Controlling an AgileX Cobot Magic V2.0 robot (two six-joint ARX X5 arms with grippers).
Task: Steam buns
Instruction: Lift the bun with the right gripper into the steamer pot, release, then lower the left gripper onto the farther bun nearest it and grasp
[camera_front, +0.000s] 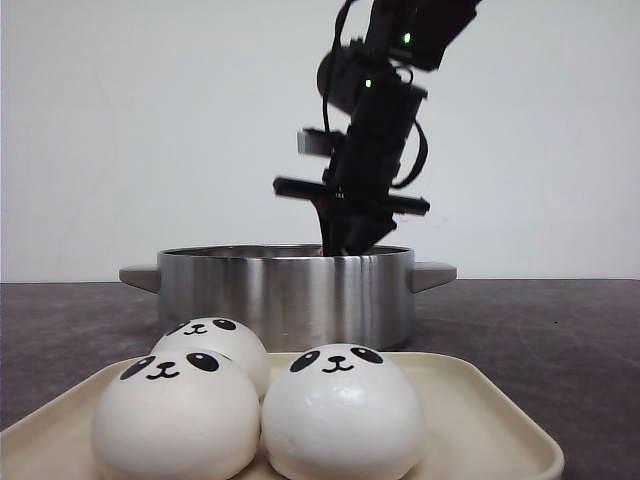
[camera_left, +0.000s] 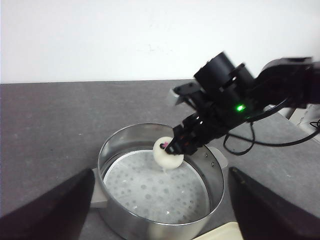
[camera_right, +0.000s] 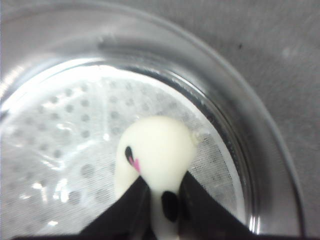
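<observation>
Front view: you get even, soft light. The three buns on the tray carry faint sheen on their tops and only weak shadow under them. The steel pot behind the buns shows vertical bright and dark bands of reflection. The wall beyond the pot is bright and plain.

Left wrist view: you see a blown-out white wall above the pot; the right arm over the pot is slightly smeared, with a sharp green lamp glow.

Right wrist view: soft overall. Strong glare washes the perforated liner around the held bun; the pot rim is blurred, and the pincer fingers are dark.
</observation>
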